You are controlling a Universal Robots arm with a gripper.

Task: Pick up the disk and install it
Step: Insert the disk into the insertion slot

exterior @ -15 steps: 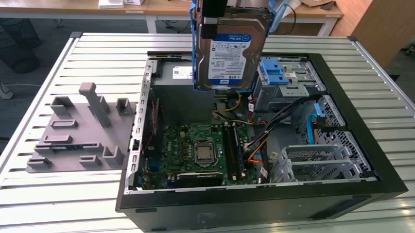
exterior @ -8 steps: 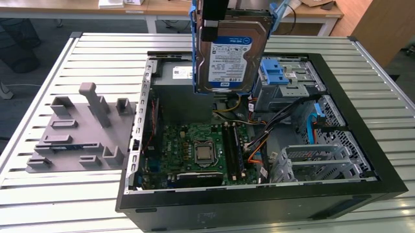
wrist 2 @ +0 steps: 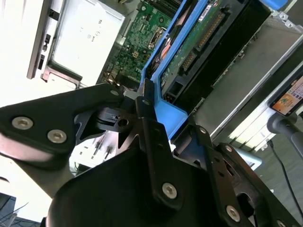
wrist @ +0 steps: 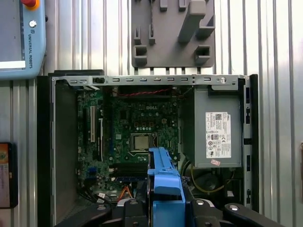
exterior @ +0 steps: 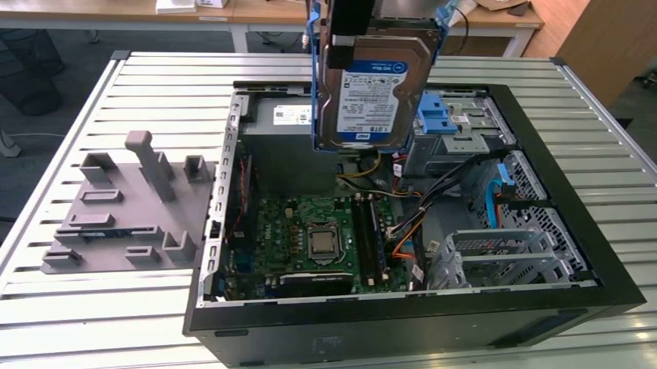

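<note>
One disk [exterior: 365, 92] hung upright above open computer case [exterior: 575, 254], label toward exterior camera, clear of parts inside. End effector [wrist 2: 166, 116] pinched blue carrier frame [wrist: 163, 175] at upper edge, fingers pressed against either side, probably leaving lower end free for entering bay. Blue-railed drive bay [exterior: 448, 114] lay just to exterior view's right of disk, at case's far end. Grey fixture plate [exterior: 123, 215] sat on tabletop [exterior: 82, 315], well apart.

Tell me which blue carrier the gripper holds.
The carrier clipped round the disk, held upright above the case by the gripper. The other carrier sits inside the case, at the exterior view's right, apart from the gripper.
</note>
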